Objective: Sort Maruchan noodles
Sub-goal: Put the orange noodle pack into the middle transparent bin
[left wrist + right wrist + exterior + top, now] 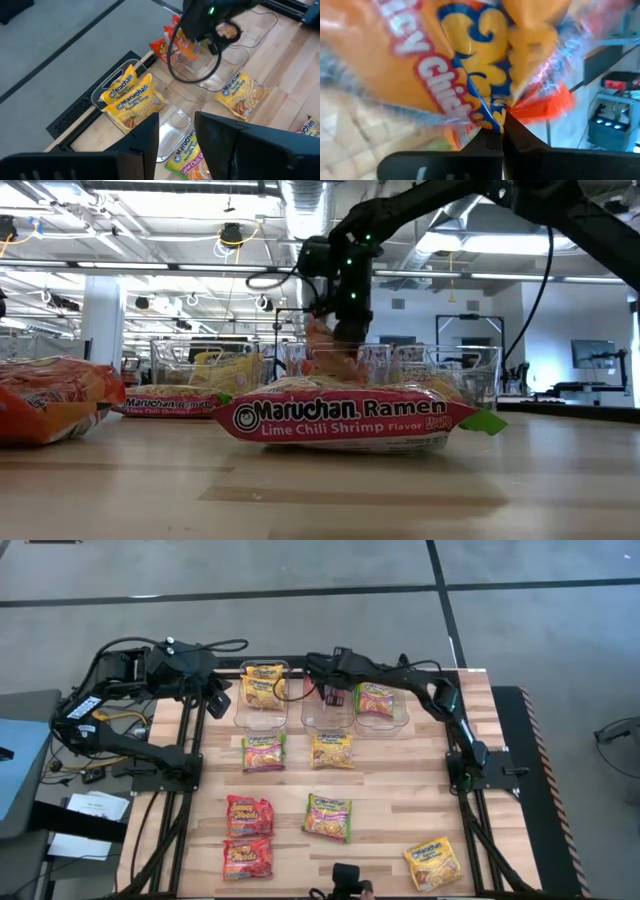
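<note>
The right claw (501,131) is clamped tight on the edge of an orange packet (470,55), which hangs from its tips over the middle bin (328,720) of three clear bins at the far side of the table (400,810). To do this step well, I judge the packet should be lowered until it sits inside the bin's walls before the tips part, so it does not catch on the rim or slide out. Just to one side of the claw, the bin with the green-edged packet (376,700) stands; on the other side, the bin with yellow packets (262,686). Farther off toward the front lie loose packets, two red ones (248,835) among them. The left claw (176,131) waits beside the yellow bin, tips part-way apart, holding nothing.
</note>
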You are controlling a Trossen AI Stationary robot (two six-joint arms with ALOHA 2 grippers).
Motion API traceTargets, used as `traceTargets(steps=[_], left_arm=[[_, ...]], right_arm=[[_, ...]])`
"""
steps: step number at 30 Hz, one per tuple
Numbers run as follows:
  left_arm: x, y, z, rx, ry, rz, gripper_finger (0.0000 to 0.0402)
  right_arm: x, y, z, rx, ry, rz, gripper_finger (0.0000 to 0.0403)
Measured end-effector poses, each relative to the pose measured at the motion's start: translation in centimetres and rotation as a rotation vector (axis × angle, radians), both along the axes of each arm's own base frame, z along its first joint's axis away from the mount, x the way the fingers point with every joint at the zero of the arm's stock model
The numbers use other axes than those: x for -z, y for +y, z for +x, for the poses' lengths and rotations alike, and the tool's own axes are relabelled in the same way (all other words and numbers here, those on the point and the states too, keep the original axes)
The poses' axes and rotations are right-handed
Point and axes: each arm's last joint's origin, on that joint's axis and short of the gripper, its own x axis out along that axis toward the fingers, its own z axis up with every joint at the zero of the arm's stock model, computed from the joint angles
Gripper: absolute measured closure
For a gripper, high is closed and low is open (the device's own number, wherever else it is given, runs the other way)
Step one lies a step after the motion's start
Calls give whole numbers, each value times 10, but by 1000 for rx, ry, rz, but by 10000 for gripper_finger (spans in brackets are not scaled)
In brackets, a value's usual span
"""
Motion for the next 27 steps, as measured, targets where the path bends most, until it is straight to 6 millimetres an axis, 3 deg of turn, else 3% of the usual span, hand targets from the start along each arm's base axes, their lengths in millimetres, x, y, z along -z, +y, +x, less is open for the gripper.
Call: traceTargets(steps=[9,15,27], left_arm=[[0,0,0,-3,-3,-4,288],[0,0,0,-1,-4,-8,288],[0,0,0,0,-3,-9,288]], right_arm=[[29,-1,7,5,57,36,398],[38,-4,5,5,83,83,392],[38,-11,5,-9,40,113,298]])
